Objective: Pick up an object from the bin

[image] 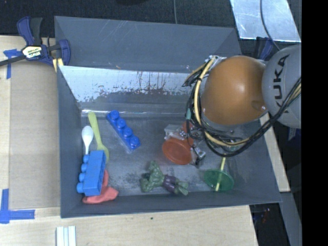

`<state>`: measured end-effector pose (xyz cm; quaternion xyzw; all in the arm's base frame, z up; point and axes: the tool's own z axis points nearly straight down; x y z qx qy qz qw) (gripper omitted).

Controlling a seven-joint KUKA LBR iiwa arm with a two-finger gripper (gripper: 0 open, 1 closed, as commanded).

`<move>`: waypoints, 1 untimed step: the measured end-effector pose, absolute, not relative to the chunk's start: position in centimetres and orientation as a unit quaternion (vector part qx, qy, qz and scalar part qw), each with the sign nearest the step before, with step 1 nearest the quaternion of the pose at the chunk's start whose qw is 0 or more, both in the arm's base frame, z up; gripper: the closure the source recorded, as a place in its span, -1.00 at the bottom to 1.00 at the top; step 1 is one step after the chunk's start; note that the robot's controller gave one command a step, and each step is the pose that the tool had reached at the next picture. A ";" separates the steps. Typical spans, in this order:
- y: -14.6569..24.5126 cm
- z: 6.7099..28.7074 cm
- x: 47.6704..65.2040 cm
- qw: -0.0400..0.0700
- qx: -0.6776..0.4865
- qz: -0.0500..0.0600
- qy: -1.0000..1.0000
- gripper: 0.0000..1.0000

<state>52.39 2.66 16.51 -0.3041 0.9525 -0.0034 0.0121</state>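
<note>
- We see a big, round, shiny orange-brown cover (230,88), shaped like a ball.
- We see thin yellow cables (198,88) curling along the side of the cover.
- We see thick black cables (241,143) looping under it.
- We see a fat, round, silver-grey arm piece (289,104) next to the cover.
- We see big black letters (280,78) on the arm piece that spell "KUKA".

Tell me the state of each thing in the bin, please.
pincer: low, beside the cup.
orange cup: lying by the pincer.
slim blue brick: flat, alone.
wide blue brick: partly on a red piece.
green figure: lying down.
green disc: flat, yellow stick across it.
</note>
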 end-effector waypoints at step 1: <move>2.7 18.5 52.5 0.014 -0.304 -0.004 0.953 1.00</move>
